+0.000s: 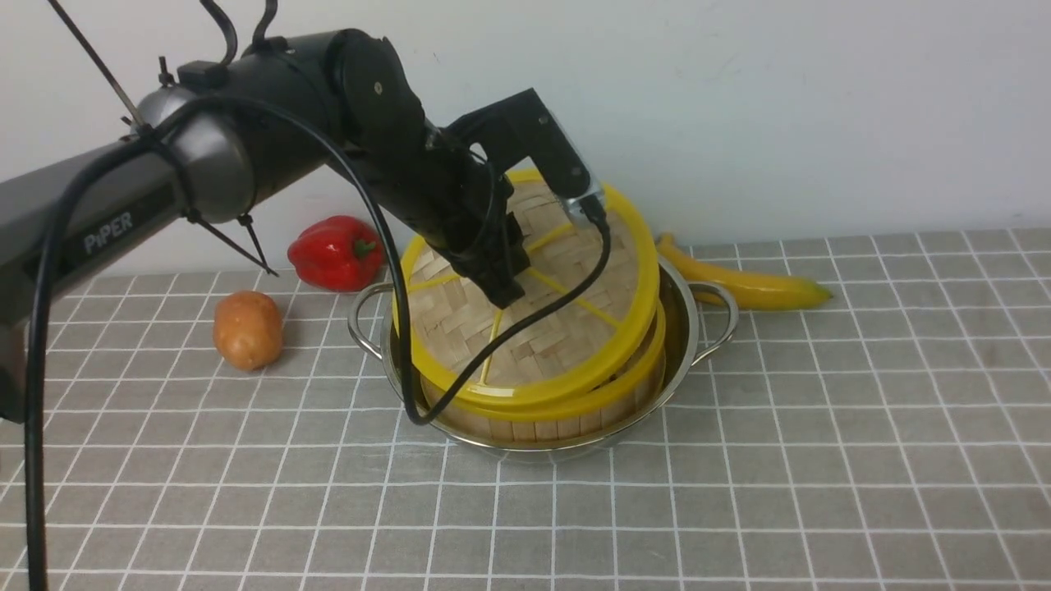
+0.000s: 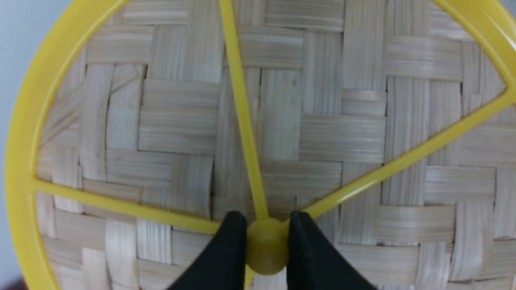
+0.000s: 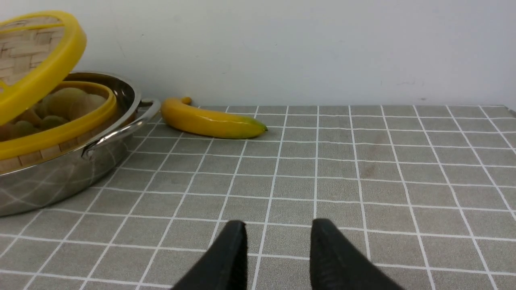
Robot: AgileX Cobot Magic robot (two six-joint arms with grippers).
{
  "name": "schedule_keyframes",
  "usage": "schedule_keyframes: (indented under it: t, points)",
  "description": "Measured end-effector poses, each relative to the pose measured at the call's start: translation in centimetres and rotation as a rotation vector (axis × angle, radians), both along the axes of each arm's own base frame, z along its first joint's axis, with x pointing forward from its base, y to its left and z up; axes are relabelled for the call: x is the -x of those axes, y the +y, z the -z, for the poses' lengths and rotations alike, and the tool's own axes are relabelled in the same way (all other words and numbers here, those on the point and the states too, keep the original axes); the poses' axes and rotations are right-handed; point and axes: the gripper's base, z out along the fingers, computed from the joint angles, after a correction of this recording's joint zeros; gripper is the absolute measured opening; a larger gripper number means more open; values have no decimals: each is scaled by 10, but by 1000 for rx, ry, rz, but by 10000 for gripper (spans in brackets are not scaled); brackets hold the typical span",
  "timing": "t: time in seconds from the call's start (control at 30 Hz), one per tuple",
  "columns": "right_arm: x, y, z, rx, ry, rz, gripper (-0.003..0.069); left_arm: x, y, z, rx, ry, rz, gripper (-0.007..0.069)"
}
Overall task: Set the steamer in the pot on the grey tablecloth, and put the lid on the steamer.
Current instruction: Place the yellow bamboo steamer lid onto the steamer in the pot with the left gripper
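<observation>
A potato [image 1: 247, 330] and a red pepper [image 1: 335, 253] lie at left on the grey tablecloth [image 1: 821, 451]; at centre the left hand [image 2: 266, 225] pinches the hub of the lid [image 1: 542, 328], held tilted over the steamer [image 1: 575, 414], near edge lowest; the steamer sits inside the pot [image 1: 681, 328]; a banana [image 1: 755, 286] lies by the pot's right handle; the right hand [image 3: 278, 241], jaws parted and empty, hovers over the cloth.

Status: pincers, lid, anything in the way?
Left pincer shut on lid, at its hub. Lid tilted over steamer; steamer in pot. Right pincer open, empty. Nothing blocking.
</observation>
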Motion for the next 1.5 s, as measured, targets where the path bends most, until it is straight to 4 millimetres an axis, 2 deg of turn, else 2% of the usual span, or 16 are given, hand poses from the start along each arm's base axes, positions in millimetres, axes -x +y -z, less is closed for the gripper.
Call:
schedule_keyframes:
  t: [0.37,0.8,0.97,1.1,1.13,1.2,1.37,1.5]
  points:
    - [0,0,0,0,0,0,243,-8,-4,16,5,-7,21,117]
    - [0,0,0,0,0,0,243,-8,-7,16,11,-11,41,119]
    - [0,0,0,0,0,0,243,-9,-7,16,17,-29,37,218]
    - [0,0,0,0,0,0,243,-10,-7,15,18,-34,36,346]
    - [0,0,0,0,0,0,243,-10,-7,15,19,-36,36,358]
    - [0,0,0,0,0,0,243,-11,-7,14,19,-55,35,437]
    - [0,0,0,0,0,0,243,-14,-7,6,36,-118,11,513]
    - [0,0,0,0,0,0,243,-12,-6,2,57,-101,-22,523]
